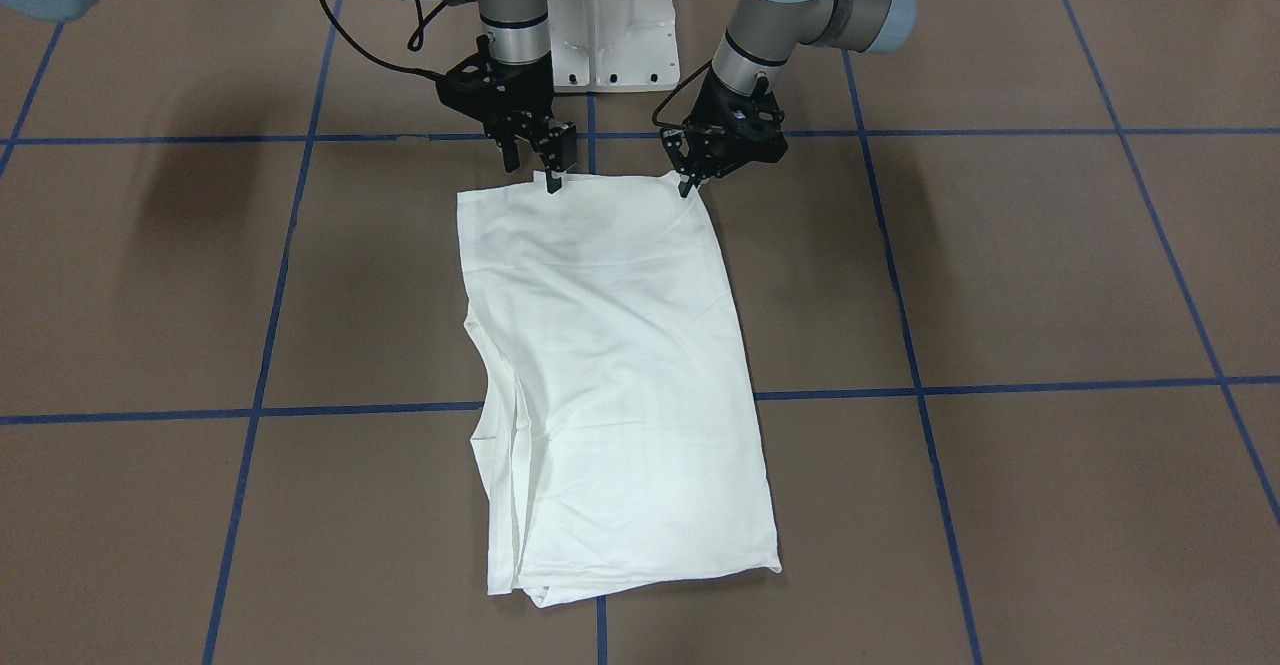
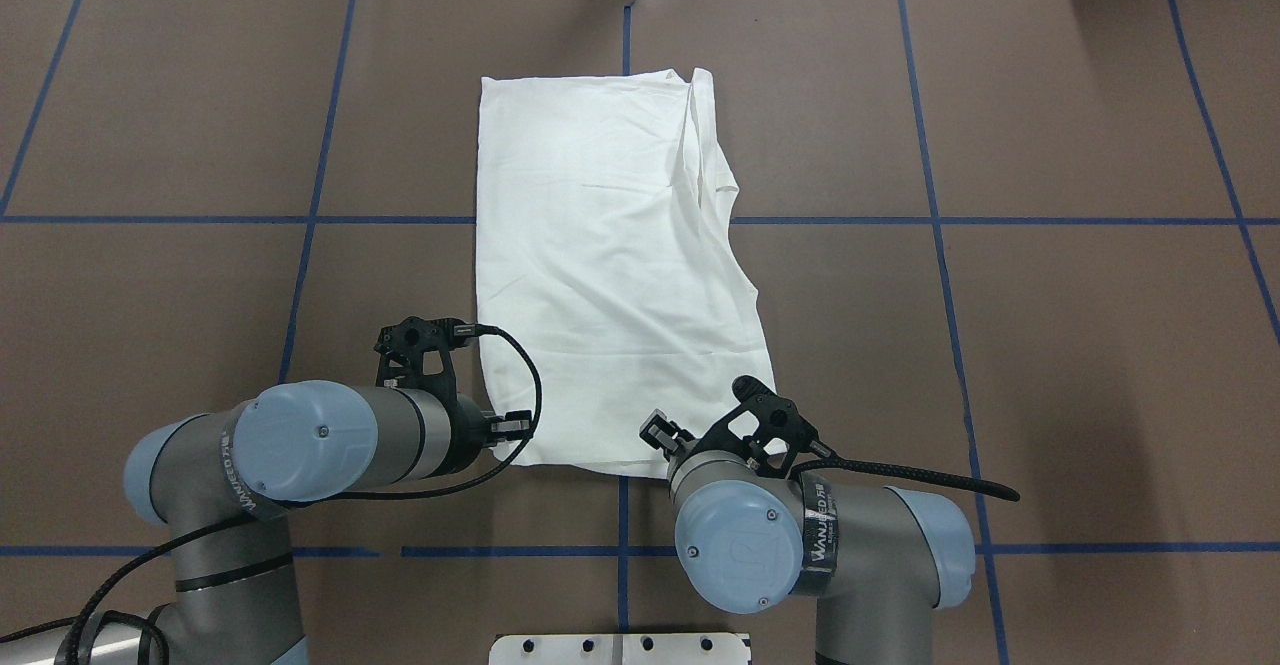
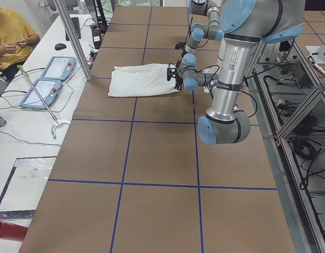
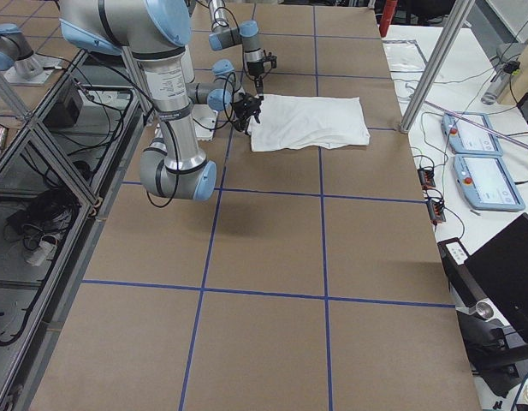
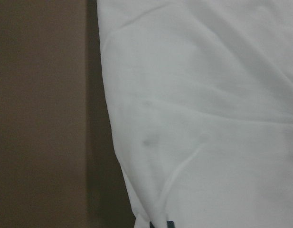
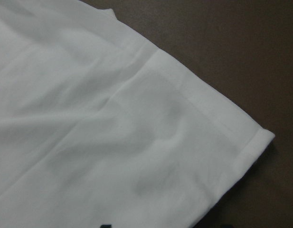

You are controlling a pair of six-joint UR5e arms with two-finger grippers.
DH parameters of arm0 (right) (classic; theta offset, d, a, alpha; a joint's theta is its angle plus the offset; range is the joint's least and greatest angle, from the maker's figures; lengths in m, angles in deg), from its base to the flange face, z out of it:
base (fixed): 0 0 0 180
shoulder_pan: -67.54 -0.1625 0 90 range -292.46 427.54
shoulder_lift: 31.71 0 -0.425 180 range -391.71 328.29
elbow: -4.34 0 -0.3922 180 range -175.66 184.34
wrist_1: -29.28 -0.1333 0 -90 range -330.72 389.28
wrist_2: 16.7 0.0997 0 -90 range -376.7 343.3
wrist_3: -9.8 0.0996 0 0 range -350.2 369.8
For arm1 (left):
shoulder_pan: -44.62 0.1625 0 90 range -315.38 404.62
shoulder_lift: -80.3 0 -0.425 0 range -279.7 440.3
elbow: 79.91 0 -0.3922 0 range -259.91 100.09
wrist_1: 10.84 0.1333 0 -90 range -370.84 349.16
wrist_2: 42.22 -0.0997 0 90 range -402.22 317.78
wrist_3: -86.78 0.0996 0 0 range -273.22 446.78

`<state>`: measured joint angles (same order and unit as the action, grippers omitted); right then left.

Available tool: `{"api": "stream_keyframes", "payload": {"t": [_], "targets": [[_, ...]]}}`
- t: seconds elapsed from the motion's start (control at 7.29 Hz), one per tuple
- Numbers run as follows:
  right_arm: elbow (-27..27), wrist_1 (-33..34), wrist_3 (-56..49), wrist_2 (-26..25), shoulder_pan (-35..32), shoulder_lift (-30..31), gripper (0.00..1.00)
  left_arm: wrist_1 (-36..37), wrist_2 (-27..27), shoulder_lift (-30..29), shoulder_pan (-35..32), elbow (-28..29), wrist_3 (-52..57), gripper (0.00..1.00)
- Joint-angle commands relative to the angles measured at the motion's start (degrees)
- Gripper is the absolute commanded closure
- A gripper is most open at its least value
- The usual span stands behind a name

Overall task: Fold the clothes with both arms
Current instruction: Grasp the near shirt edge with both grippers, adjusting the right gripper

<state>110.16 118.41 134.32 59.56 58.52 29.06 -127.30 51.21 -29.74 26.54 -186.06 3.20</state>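
The white shirt (image 1: 620, 365) lies folded into a long strip on the brown table, with no print showing; it also shows in the overhead view (image 2: 610, 245). My left gripper (image 1: 686, 185) sits at the shirt's corner nearest the robot, its fingertips pinched together on the cloth edge. My right gripper (image 1: 532, 170) stands over the same near edge, further along; its fingers are apart and one tip touches the hem. The left wrist view shows cloth (image 5: 208, 118) down to a dark fingertip at the bottom. The right wrist view shows a hemmed corner (image 6: 250, 137).
The table (image 1: 1000, 275) is brown with a blue tape grid. The white pedestal base (image 1: 610, 35) stands just behind the grippers. Off the far edge are a person in yellow (image 3: 9, 37), control tablets (image 3: 46, 84) and metal posts (image 3: 72, 37).
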Motion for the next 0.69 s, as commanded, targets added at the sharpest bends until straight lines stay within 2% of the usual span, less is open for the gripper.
{"api": "stream_keyframes", "payload": {"t": [0.0,0.27,0.41,0.55], "targets": [[-1.66,0.08,0.02,0.03,-0.03,-0.82,0.21,0.0,0.0,0.0,-0.02,-0.02,0.0,1.0],[-3.08,0.08,-0.16,0.03,-0.03,-1.79,0.28,0.0,0.0,0.09,-0.11,-0.02,0.0,1.0],[-3.08,0.08,0.02,0.03,-0.03,-1.97,0.4,0.0,0.0,0.09,-0.11,-0.02,0.0,1.0],[-3.16,0.08,0.11,0.03,-0.03,-2.05,0.58,0.0,0.0,0.01,-0.11,-0.02,0.0,1.0]]}}
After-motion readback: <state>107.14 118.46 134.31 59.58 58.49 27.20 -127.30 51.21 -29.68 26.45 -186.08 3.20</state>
